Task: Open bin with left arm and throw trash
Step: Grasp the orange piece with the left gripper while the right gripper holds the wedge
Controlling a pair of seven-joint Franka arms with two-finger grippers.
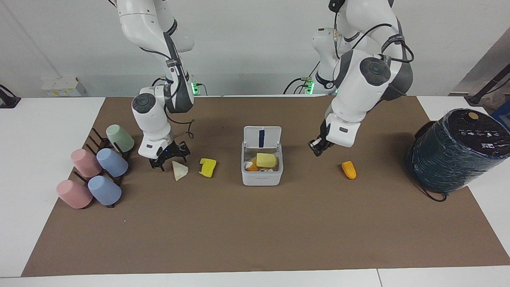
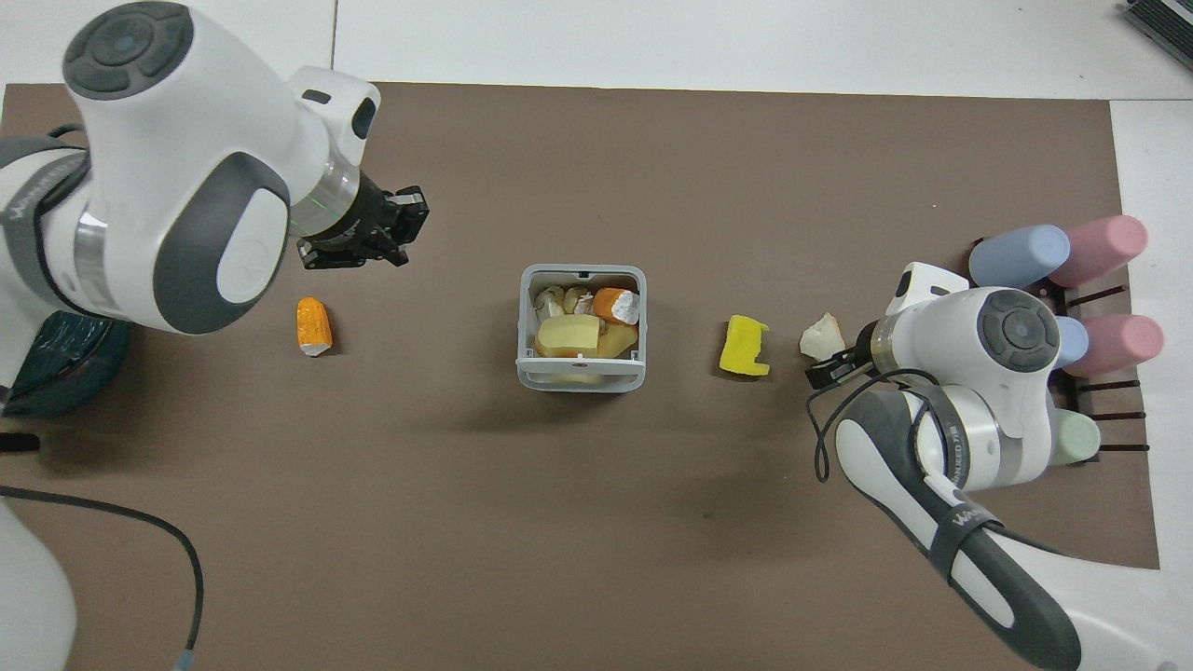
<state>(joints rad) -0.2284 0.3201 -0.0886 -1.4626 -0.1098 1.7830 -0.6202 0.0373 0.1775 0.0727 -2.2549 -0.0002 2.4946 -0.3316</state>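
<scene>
Overall, brown mat (image 1: 255, 231) covers white table (image 1: 36, 159), pale wall (image 1: 247, 44).

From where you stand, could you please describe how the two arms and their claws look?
Both arms are glossy white with dark-grey joint caps and bands. A black cable runs along each. The left claw is black; the right claw is black.

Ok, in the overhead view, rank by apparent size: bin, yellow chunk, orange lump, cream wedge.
1. bin
2. yellow chunk
3. orange lump and cream wedge: they look alike, and the right gripper partly covers the wedge, so no ranking.
</scene>
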